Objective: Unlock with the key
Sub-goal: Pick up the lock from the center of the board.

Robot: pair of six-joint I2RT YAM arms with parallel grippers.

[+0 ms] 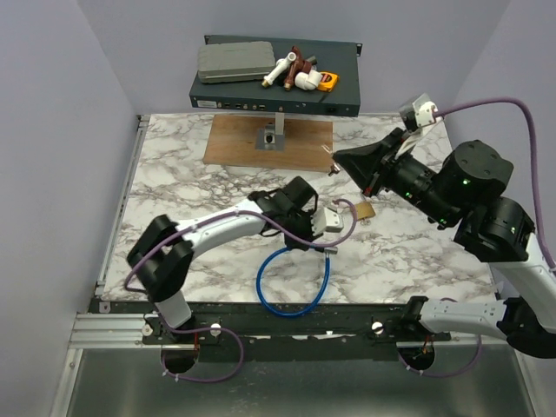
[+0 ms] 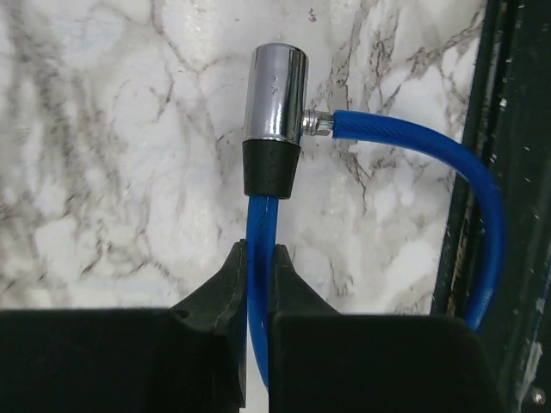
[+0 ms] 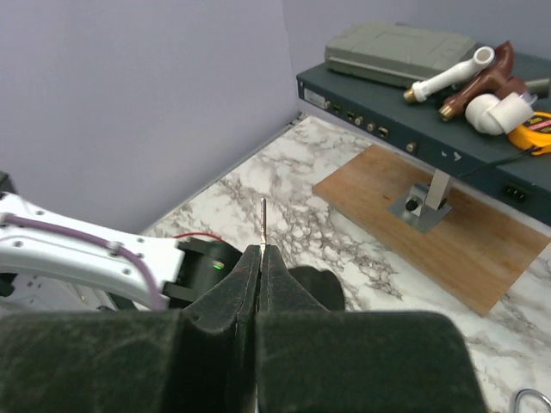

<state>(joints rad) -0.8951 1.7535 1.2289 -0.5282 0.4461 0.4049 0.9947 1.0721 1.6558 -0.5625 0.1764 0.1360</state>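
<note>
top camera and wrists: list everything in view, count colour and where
table: 1, white marble, under everything
blue cable: 1, blue, looped near the front edge
lock barrel: 1, chrome, on the cable's end
padlock: 1, brass, right of centre
key: 1, silver, pinched in the right pincer
wooden board: 1, brown, far centre
bracket: 1, grey, on the board
rack unit: 1, dark, behind the table
grey box: 1, on the rack unit, left
pipe pieces: 2, white, on the rack unit
tape measure: 1, yellow, on the rack unit, right
left pincer: 1, black, shut on the blue cable
right pincer: 1, black, shut on the key
</note>
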